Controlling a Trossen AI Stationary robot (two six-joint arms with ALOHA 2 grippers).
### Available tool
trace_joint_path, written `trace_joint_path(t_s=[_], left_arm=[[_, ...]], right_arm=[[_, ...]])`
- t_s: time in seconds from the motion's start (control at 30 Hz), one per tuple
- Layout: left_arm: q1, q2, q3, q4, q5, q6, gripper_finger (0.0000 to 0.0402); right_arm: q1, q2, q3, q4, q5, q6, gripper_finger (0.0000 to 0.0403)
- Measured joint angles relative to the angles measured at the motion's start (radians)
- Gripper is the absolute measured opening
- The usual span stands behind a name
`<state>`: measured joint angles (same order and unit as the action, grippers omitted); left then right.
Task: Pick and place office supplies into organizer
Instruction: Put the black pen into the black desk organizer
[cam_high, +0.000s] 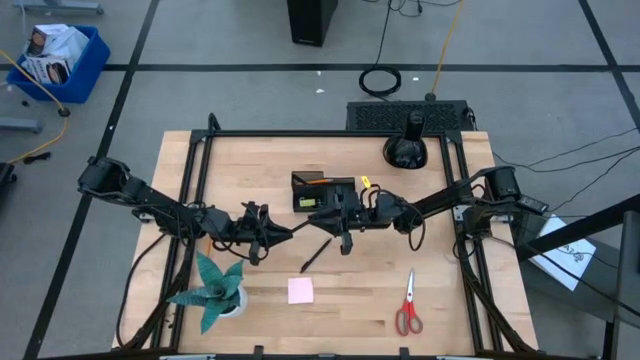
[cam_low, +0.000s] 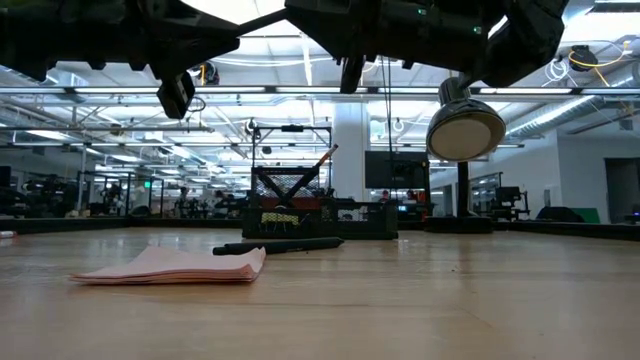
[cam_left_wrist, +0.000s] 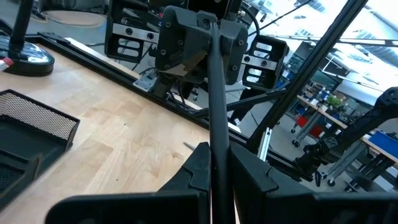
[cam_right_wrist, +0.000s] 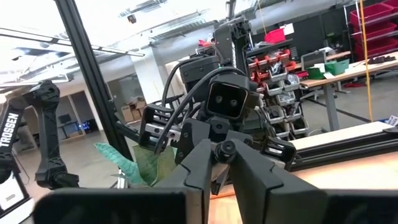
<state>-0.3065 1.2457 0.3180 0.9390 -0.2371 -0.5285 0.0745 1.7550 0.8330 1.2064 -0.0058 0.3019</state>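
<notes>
A black pen (cam_high: 300, 227) hangs in the air between my two grippers, above the table's middle. My left gripper (cam_high: 270, 233) is shut on one end and my right gripper (cam_high: 335, 216) stands at the other. A second black pen (cam_high: 315, 255) lies flat on the table, with the pink sticky-note pad (cam_high: 300, 290) nearer and the red-handled scissors (cam_high: 407, 305) to the right. The black mesh organizer (cam_high: 322, 190) stands just beyond the grippers with an orange pencil (cam_high: 310, 181) in it. A small yellow tag is on my right gripper's cables. My left gripper pinches the pen (cam_left_wrist: 214, 168) between its two fingers. The pen runs along the fingers and out past their tips toward the right gripper, lifted clear and roughly level. My right gripper meets the pen's other end (cam_right_wrist: 225, 149), which shows end-on between its two fingertips. The fingers come level from the table's right, in line with the pen.
A teal spiky plant (cam_high: 215, 290) in a pot stands near the table's left front, close to my left arm. A round black domed lamp (cam_high: 405, 148) sits at the far right. A black metal frame (cam_high: 190, 190) borders the table.
</notes>
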Motion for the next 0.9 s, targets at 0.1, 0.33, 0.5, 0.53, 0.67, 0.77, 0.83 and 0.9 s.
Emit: trace_joint_path(t_s=[0.1, 0.33, 0.5, 0.53, 0.67, 0.77, 0.83, 0.9], left_arm=[[-0.001, 0.0, 0.0, 0.0, -0.013, 0.0, 0.0036], [0.0, 0.0, 0.0, -0.023, -0.054, 0.022, 0.0084], [-0.001, 0.0, 0.0, -0.031, -0.059, 0.024, 0.0154], [0.0, 0.0, 0.0, -0.037, -0.061, 0.029, 0.0167], [0.014, 0.0, 0.001, -0.076, -0.053, 0.048, 0.0211], [0.036, -0.009, 0.001, -0.158, -0.032, 0.058, 0.0232], [0.053, -0.024, 0.001, -0.2, -0.018, 0.057, 0.0239], [0.07, -0.046, 0.001, -0.263, -0.003, 0.058, 0.0243]], right_arm=[[-0.001, 0.0, 0.0, 0.0, 0.002, -0.001, 0.0046], [-0.003, 0.0, 0.0, -0.01, 0.005, -0.051, 0.0029], [-0.007, 0.0, 0.0, -0.034, 0.006, -0.057, 0.0044], [-0.008, 0.0, 0.0, -0.038, 0.006, -0.056, 0.0044], [-0.009, 0.0, 0.0, -0.038, 0.006, -0.081, 0.0034], [-0.009, 0.0, 0.0, -0.047, 0.005, -0.136, 0.0032], [-0.012, 0.0, 0.0, -0.068, 0.01, -0.142, 0.0037], [-0.018, 0.0, 0.0, -0.097, 0.01, -0.141, 0.0042]])
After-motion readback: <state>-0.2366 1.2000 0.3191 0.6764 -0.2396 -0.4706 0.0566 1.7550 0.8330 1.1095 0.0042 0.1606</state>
